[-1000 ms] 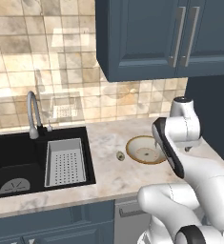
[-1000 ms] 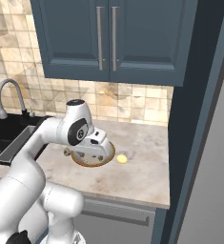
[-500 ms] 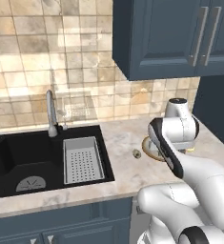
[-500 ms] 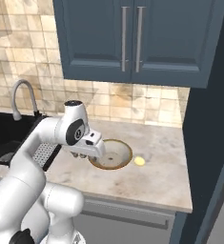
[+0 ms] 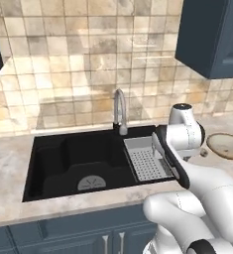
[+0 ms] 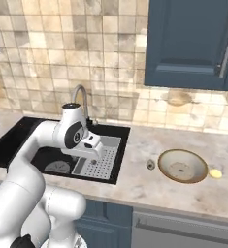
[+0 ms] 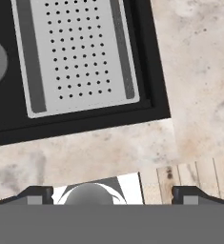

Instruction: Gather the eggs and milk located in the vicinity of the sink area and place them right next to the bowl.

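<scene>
Nearest the base, the white arm's gripper [image 7: 111, 193] hangs over the front lip of the beige marbled bench [image 6: 144, 186], its two dark fingertips [image 7: 33, 194] set wide apart with nothing between them; in the hand view only the very tips poke up. From the left base view the arm's own wrist covers the right end of the grey perforated rectangular strainer basket [image 5: 145, 161]. That basket sits in the right part of the black double-basin sink [image 5: 78, 163], long axis running front to back. The curved silver faucet [image 5: 120, 111] rises behind it at the back rim. Out to the right on the bench lies a small dark grey object [image 6: 150, 164], too small to identify, then the wide shallow cream-beige bowl with a brown rim [image 6: 182, 166], cut off at the left base view's edge. Just beside the bowl's right side sits a small pale yellow rounded item [image 6: 215, 173], hard to make out.
</scene>
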